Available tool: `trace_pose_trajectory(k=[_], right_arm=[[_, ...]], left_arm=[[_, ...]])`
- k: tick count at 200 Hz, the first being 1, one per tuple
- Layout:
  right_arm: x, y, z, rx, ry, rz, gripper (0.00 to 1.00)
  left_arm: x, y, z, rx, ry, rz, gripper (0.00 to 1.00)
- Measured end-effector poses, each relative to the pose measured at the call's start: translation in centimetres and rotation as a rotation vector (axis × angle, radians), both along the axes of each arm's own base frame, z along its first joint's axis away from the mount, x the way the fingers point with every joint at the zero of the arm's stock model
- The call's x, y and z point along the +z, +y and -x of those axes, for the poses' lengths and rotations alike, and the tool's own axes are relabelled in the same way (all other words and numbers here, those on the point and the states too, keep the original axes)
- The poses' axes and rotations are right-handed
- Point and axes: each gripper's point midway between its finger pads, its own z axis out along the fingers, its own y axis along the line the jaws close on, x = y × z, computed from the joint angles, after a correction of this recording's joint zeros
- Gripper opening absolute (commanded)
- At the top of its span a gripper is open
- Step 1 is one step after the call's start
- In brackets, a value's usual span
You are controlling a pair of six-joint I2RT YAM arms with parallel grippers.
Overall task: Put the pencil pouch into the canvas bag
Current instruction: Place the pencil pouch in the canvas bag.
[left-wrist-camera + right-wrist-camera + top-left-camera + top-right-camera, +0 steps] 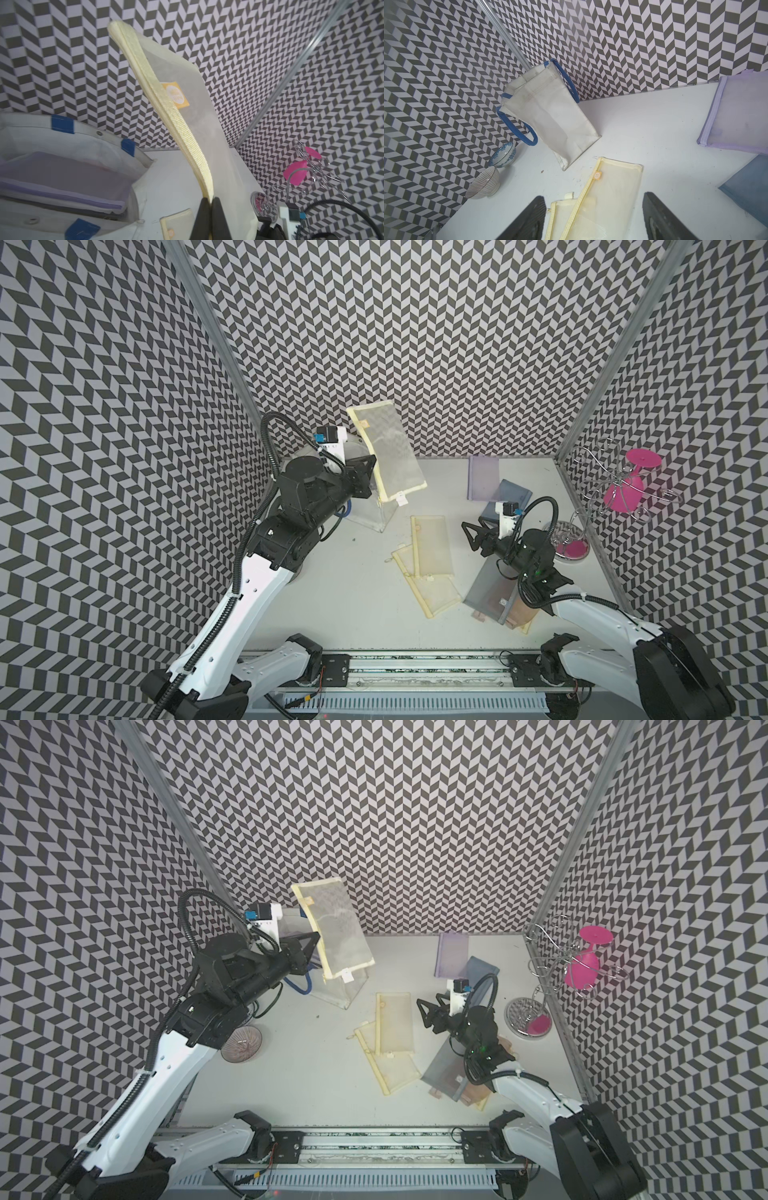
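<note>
**Pouch aloft over the bag**

The left hand (210, 200) is clenched on the zip edge of the yellow mesh pencil pouch (388, 448), raised and tilted over the canvas bag (556, 122) at the counter's (357, 593) eleven o'clock. The right hand (469, 536), at three o'clock, is spread wide and grasps nothing.

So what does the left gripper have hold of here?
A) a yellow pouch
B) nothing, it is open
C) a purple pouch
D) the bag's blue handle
A: the left gripper is shut on one end of a yellow pouch, holding it up in the air near the canvas bag.
</note>
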Motion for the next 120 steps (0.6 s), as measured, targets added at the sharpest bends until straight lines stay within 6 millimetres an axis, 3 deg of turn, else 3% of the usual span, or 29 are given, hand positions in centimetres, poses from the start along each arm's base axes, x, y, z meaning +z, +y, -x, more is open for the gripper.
trace_pose_trajectory(k=[60, 120], right_arm=[[0.2, 0.1, 0.1, 0.005, -0.009, 0.0, 0.74], [0.2, 0.1, 0.1, 0.009, -0.012, 0.002, 0.74]], left_arm=[[-3.2, 11.1, -7.4, 0.293, 0.097, 0.104, 0.0], [-10.6, 13.2, -12.5, 0.428, 0.251, 0.17, 0.0]])
